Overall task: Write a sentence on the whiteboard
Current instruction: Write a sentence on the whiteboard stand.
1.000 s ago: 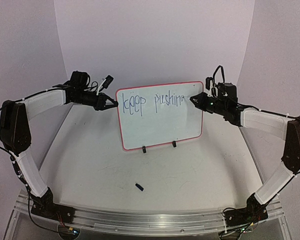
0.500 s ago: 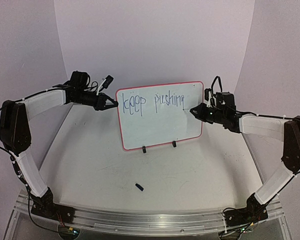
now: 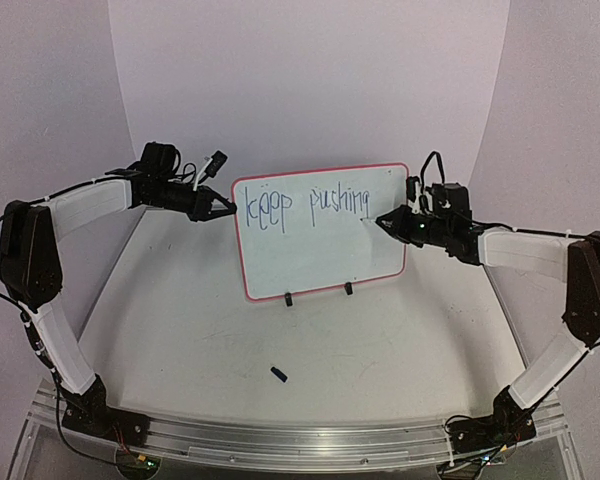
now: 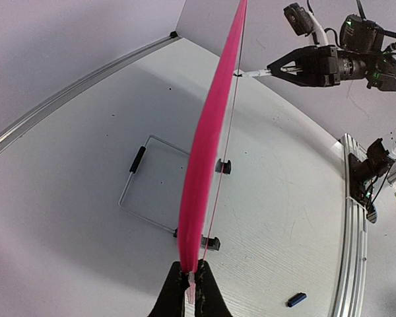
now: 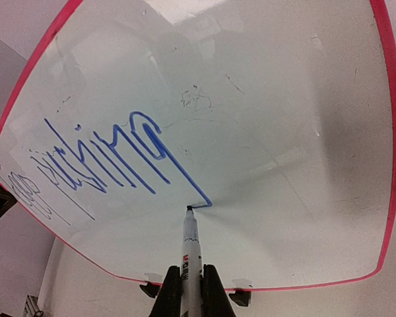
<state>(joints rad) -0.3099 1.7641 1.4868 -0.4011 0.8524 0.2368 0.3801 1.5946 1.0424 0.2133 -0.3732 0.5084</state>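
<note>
The whiteboard (image 3: 320,245) stands upright on two black clip feet at the table's middle back. The sentence (image 3: 310,205) in blue reads "keep pushing" on one line; in the right wrist view its last letters (image 5: 112,155) end in a long tail of the "g". My left gripper (image 3: 227,207) is shut on the board's left red rim (image 4: 201,165). My right gripper (image 3: 388,221) is shut on a white marker (image 5: 191,257), and its tip touches the board at the hook of the "g" tail (image 5: 199,203).
A small dark blue marker cap (image 3: 278,374) lies on the table in front of the board; it also shows in the left wrist view (image 4: 296,299). A wire stand (image 4: 145,191) props the board from behind. Purple walls enclose the table.
The right gripper moved down along the board's right side and a little left, and the marker drew the tail of the "g". The left gripper has not moved.
</note>
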